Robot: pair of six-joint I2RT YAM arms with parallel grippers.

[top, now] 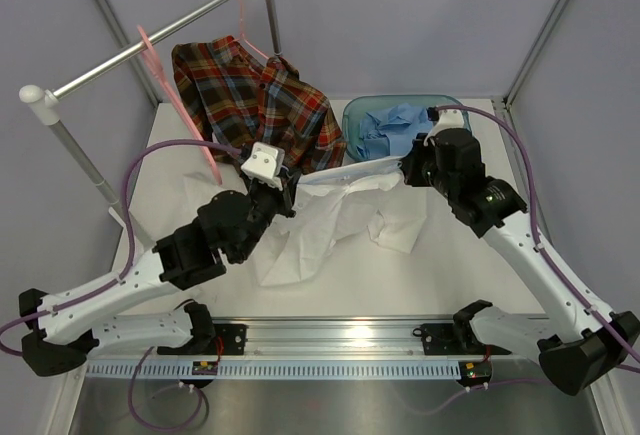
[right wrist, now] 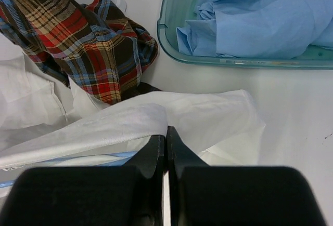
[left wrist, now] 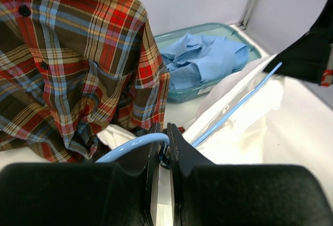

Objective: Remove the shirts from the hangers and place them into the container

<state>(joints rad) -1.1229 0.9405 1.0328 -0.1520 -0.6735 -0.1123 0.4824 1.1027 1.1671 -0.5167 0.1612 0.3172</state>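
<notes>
The white shirt [top: 330, 220] is held up over the table, still on a light blue hanger [left wrist: 244, 98]. My left gripper [left wrist: 166, 132] is shut on that hanger's hook at the shirt's left end [top: 283, 183]. My right gripper [right wrist: 166, 132] is shut on a fold of the white shirt [right wrist: 197, 111] near the shirt's right end [top: 405, 170]. The plaid shirt [top: 255, 100] hangs from a pink hanger [top: 245, 20] on the rail, its hem on the table. The light blue shirt [top: 395, 127] lies crumpled in the teal container [top: 355, 115].
A silver rail [top: 150, 40] on silver posts crosses the back left, with a second pink hanger [top: 160, 75] on it. The frame's uprights and grey walls close in the table at the back and sides. The container's rim [right wrist: 171, 34] is just beyond the right gripper.
</notes>
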